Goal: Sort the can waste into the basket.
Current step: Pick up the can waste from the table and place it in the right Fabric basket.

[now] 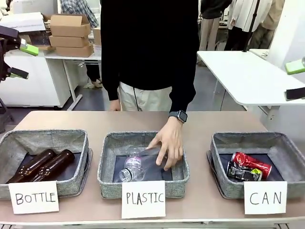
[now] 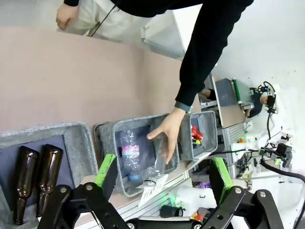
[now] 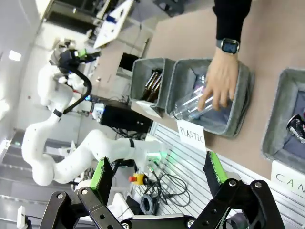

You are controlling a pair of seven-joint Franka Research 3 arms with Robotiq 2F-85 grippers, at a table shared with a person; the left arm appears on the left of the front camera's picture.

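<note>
The CAN basket (image 1: 217,177) stands at the right end of the table, with its white sign in front. Inside it lie a dented red can (image 1: 251,163) and a black can (image 1: 243,172) with green-yellow print, side by side. My left gripper (image 1: 23,61) hangs open high at the far left, well away from the baskets. High at the far right, my right gripper (image 1: 295,80) is also open and holds nothing. In the left wrist view my open gripper (image 2: 162,176) frames the baskets far below, with the red can (image 2: 196,135) visible. The right wrist view shows my open gripper (image 3: 157,171) and the CAN basket (image 3: 279,119).
A person stands at the far side, one hand (image 1: 167,145) on a clear plastic bottle (image 1: 136,167) in the middle PLASTIC basket (image 1: 106,167). The left BOTTLE basket (image 1: 47,140) holds two brown glass bottles (image 1: 45,164). Bare table lies behind the baskets.
</note>
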